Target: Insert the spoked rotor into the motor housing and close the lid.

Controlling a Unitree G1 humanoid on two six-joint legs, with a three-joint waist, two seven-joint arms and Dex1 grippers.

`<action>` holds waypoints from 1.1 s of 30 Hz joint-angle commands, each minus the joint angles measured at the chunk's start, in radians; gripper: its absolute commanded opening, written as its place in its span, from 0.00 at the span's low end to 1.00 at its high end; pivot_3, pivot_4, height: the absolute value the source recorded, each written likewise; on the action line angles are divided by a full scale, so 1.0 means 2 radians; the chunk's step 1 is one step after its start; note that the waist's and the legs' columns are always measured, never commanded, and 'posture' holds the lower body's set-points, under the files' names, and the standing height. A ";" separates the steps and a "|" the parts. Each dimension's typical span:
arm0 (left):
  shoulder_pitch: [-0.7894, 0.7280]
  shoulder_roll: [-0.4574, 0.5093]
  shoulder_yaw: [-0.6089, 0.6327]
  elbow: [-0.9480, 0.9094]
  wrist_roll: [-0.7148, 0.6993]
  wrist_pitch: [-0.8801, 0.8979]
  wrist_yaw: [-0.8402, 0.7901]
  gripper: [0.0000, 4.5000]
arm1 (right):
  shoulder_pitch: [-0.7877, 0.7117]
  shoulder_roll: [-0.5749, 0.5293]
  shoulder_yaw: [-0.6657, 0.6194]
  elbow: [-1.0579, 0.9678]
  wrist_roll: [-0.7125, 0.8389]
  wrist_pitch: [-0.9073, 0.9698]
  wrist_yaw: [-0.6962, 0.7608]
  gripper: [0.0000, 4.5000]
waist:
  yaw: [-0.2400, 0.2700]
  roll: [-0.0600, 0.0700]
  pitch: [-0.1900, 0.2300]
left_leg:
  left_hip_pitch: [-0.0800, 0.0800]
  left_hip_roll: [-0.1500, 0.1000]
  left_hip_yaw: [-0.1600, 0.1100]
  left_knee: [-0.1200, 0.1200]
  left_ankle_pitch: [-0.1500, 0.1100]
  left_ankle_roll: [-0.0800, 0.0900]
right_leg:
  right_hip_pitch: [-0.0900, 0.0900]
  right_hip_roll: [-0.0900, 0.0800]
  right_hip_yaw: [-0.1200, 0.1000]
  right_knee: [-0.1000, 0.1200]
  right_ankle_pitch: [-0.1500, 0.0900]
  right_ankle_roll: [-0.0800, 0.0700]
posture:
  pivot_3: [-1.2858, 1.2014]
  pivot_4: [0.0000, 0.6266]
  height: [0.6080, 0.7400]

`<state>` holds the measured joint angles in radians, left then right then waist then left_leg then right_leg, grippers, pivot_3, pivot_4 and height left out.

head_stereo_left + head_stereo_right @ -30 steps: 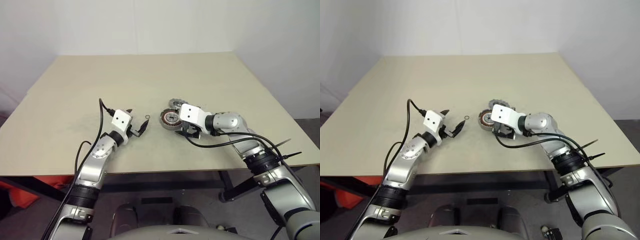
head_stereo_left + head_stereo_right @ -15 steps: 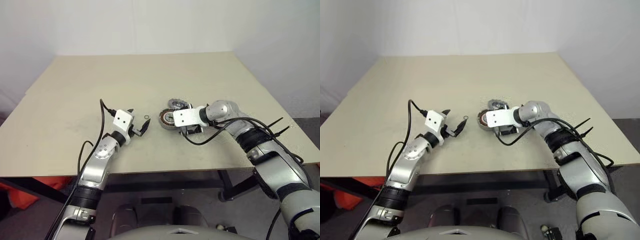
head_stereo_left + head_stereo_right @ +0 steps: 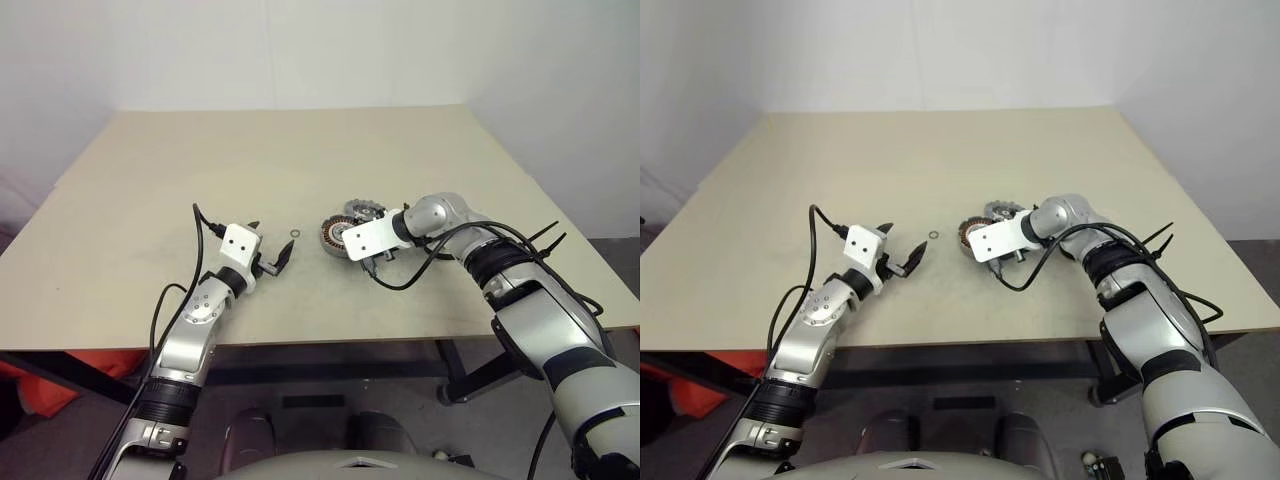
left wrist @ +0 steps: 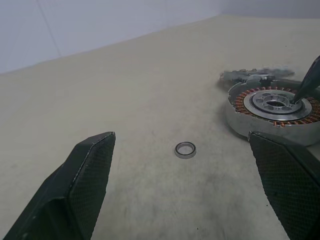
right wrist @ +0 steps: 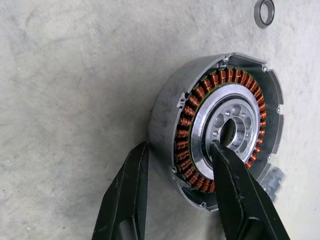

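Right gripper [image 5: 177,165] straddles the wall of the motor housing [image 5: 220,135]: one black finger [image 5: 235,185] rests on the silver hub at the edge of its centre hole, the other stands outside the grey wall, just beside it. The jaws are partly closed across the ring of copper windings; whether they press on it I cannot tell.

The housing lies flat on the table [image 3: 300,150], open face up, its axis upright, near the table's middle. Just behind it, touching or nearly so, lies a second grey part [image 3: 362,209], partly hidden, and I cannot tell whether it is the lid or the spoked rotor. A small loose ring [image 4: 185,149] lies flat on the table between the housing and the left gripper [image 3: 268,259].

Compared with a second ago, the right arm has swung its elbow up and outward and the wrist has rolled, so the gripper now tilts steeply down onto the housing, and its jaws have narrowed. The housing and ring lie where they lay.

Left gripper hovers level near the ring, jaws spread wide, holding nothing, and has not moved.
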<state>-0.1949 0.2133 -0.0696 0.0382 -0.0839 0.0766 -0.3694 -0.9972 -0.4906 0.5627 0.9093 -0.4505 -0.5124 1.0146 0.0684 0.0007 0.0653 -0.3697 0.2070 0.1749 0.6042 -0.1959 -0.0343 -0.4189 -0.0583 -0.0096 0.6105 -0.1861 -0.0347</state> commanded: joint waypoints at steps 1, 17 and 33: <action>-0.009 0.004 0.006 -0.017 0.001 -0.006 0.001 1.00 | -0.011 -0.001 -0.004 0.006 -0.005 -0.005 0.001 0.35 | 0.000 0.000 0.000 | 0.000 0.000 0.000 0.000 0.000 0.000 | 0.000 0.000 0.000 0.000 0.000 0.000 | 0.52 0.00 1.00; -0.006 0.004 0.005 -0.018 0.001 -0.007 0.002 1.00 | 0.001 -0.023 -0.019 -0.045 0.011 -0.012 0.019 0.35 | 0.001 0.000 0.000 | -0.001 0.000 0.000 0.000 0.000 0.000 | 0.000 0.000 0.000 0.000 0.000 0.000 | 0.52 0.00 1.00; -0.007 0.002 0.002 -0.012 -0.002 -0.006 -0.003 1.00 | 0.077 -0.108 -0.047 -0.193 0.036 0.027 0.071 0.35 | 0.001 0.000 0.000 | -0.002 0.000 0.000 0.000 -0.001 0.002 | -0.001 0.000 0.000 -0.001 0.000 0.000 | 0.52 0.00 1.00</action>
<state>-0.1918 0.2120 -0.0729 0.0341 -0.0842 0.0783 -0.3698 -0.8376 -0.6818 0.5120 0.5674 -0.3977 -0.4682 1.1522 0.0705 0.0003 0.0656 -0.3734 0.2071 0.1748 0.6044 -0.1973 -0.0313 -0.4210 -0.0584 -0.0105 0.6088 -0.1863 -0.0351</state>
